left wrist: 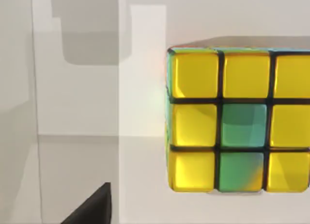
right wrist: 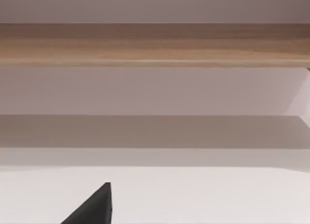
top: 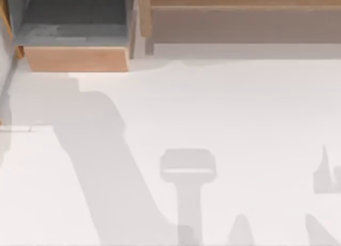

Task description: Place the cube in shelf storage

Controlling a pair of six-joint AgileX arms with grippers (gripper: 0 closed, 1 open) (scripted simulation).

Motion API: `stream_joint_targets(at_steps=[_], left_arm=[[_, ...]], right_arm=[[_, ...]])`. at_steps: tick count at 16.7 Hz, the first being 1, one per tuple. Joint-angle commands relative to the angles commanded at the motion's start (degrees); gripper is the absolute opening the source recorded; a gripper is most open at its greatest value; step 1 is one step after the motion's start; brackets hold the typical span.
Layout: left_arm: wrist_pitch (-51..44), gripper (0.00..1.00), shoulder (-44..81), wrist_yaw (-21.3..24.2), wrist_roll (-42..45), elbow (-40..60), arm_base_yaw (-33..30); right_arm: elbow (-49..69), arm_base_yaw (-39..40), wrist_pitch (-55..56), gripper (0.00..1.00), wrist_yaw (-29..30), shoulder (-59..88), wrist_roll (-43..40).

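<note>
Cube (left wrist: 240, 120), its yellow and green squares facing the left wrist camera, sits on the white bench (top: 213, 113) close ahead of the left claw, whose dark fingertip (left wrist: 94, 207) juts in beside it; whether either claw is spread or pressed together I cannot tell. Across the bench's far right stands the shelf storage (top: 245, 14), which the right wrist camera faces. Likely risk: the cube lies off to one side of the left claw's line, so an uncorrected approach could nudge it away or pinch just a corner.
</note>
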Motion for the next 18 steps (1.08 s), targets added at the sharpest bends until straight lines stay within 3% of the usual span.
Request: stream_joint_targets(at_steps=[5, 12, 18], left_arm=[[-0.02, 1.00, -0.21, 0.09, 0.10, -0.08, 0.35], [-7.06, 1.00, -6.26, 1.03, 4.51, 0.34, 4.47], [-0.09, 1.00, -2.29, 0.96, 2.16, -2.61, 1.70]], right_arm=[[0.00, 0.00, 0.00, 1.00, 0.00, 0.00, 0.00], [0.00, 0.00, 0.00, 1.00, 0.00, 0.00, 0.00], [0.00, 0.00, 0.00, 1.00, 0.00, 0.00, 0.00]])
